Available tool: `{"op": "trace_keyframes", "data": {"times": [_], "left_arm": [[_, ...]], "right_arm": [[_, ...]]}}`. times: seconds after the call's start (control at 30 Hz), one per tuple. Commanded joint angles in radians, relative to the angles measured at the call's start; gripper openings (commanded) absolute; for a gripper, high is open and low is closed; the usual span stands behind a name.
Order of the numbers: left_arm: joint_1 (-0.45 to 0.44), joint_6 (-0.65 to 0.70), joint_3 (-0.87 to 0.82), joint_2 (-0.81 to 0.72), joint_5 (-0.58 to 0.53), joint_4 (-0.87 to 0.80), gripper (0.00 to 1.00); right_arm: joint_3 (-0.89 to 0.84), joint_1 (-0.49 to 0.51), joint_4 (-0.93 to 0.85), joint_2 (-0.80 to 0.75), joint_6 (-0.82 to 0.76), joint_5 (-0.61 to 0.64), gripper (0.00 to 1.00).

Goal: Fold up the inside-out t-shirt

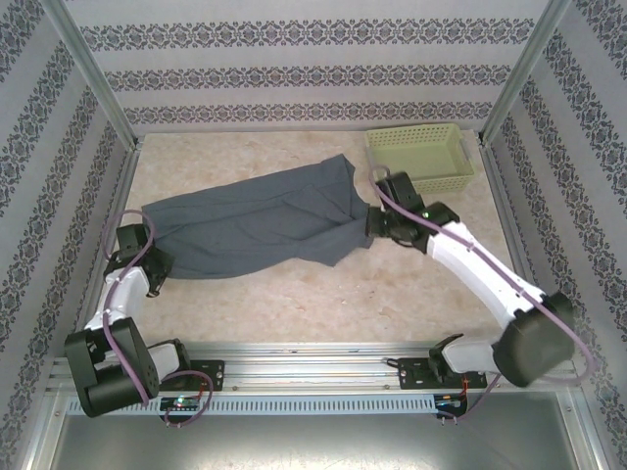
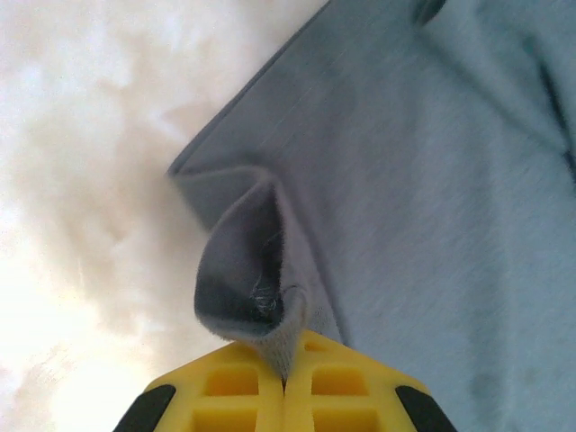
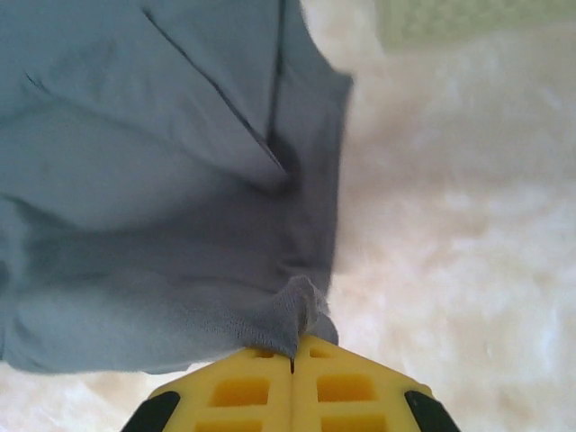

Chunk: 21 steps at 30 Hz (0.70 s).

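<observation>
Near the counter's (image 1: pixel 294 304) left edge, the left claw (image 1: pixel 145 257) is pinching the left end of the inside-out t-shirt (image 1: pixel 255 220). In the left wrist view its yellow fingers (image 2: pixel 243 387) are pressing together on a small raised fold of the slate blue-grey cloth (image 2: pixel 432 180), with the left claw (image 2: pixel 286 364) closed tight around that fold. The t-shirt is lying stretched across the middle of the counter, running from the left edge up toward the far right corner, creased along its length and widening to the right. At its right end the right claw (image 1: pixel 376 223) is gripping the cloth, the white arm reaching in from the near right. In the right wrist view the right claw (image 3: pixel 292 355) is clamping a bunched bit of the hem, fingers (image 3: pixel 351 387) meeting with fabric (image 3: pixel 135 180) between them. Just beyond, a light green basket (image 1: pixel 416 155) is sitting in the far right corner, near the shirt's upper tip but apart from it; it is showing as a pale blur (image 3: pixel 468 18) in the right wrist view.
</observation>
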Motion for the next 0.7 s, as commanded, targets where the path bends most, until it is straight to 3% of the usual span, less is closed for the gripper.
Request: {"op": "trace_keyframes", "data": {"times": [0.0,0.4,0.67], "left_arm": [[-0.009,-0.055,0.069,0.054,-0.041,0.085,0.00],[-0.009,-0.163,0.131,0.216,-0.104,0.423,0.00],[-0.009,-0.184,0.200,0.320,-0.107,0.470,0.00]], "right_arm": [[0.150,-0.027,0.009,0.138,-0.106,-0.036,0.00],[0.588,-0.102,-0.011,0.542,-0.200,-0.035,0.00],[0.763,-0.118,-0.001,0.701,-0.216,-0.046,0.00]]}}
